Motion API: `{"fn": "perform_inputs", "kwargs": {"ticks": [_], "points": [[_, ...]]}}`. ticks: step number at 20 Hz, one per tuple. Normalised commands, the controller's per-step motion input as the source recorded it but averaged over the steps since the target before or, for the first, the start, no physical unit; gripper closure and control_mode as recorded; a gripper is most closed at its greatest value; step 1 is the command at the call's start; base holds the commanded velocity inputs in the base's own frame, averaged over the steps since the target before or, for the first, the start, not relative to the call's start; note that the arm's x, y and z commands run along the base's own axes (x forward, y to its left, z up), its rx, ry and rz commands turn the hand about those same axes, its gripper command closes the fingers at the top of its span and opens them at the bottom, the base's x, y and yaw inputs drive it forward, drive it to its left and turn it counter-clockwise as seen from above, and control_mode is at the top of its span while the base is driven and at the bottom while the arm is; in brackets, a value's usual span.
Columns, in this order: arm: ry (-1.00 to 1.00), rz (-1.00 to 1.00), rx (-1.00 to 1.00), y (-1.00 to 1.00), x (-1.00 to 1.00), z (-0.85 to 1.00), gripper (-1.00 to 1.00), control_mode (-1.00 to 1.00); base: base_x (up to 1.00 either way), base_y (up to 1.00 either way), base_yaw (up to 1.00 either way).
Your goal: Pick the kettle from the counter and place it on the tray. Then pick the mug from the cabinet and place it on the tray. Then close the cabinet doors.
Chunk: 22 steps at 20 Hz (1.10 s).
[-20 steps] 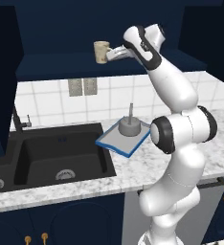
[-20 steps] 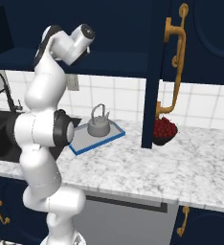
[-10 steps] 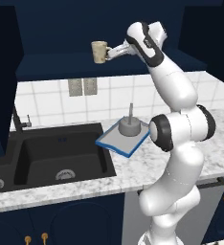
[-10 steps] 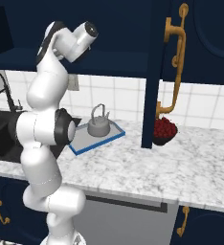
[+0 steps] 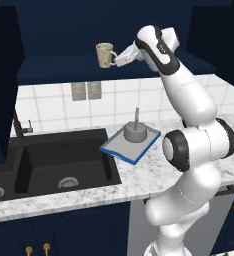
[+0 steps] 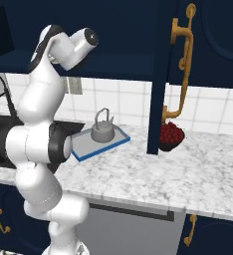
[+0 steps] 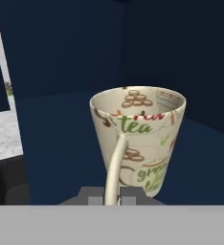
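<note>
The gripper (image 7: pixel 112 196) was seen closed on the loop handle of the one cream mug (image 7: pixel 142 136), which was held upright in front of it on the navy shelf of the cabinet (image 5: pixel 64 67). One grey kettle (image 5: pixel 135 133) was found standing on the single blue-rimmed tray (image 5: pixel 114 148), which was laid on the marble counter (image 6: pixel 188 169) beside the black sink (image 5: pixel 59 162). A dark bowl of red things (image 6: pixel 170 135) was seen near the open cabinet door (image 6: pixel 161 74).

The left base view is looking forward and down from behind the arm's left; the right base view is doing likewise from its right. Both are taking in the tray (image 5: pixel 131 142) (image 6: pixel 99 142) on the counter (image 5: pixel 154 175) (image 6: pixel 188 169). The hand view is sitting close to the mug (image 7: pixel 140 139).
</note>
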Motion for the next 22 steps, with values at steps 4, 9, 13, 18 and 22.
{"fn": "perform_inputs", "kwargs": {"ticks": [4,9,13,18,22], "points": [[0.00,0.00,0.00,0.00,-0.32,0.00,1.00,-1.00,0.00,0.00,0.00],[0.01,0.00,0.00,-0.07,-0.68,0.12,1.00,-1.00,0.00,0.00,0.00],[0.00,0.10,0.00,-0.33,-0.97,0.26,1.00,-1.00,0.00,0.00,0.00],[0.03,0.16,0.00,-0.33,-0.62,-0.24,1.00,-1.00,0.00,0.00,0.00],[0.08,0.02,0.05,-0.51,-0.17,-0.74,1.00,-1.00,0.00,0.00,0.00]]}}
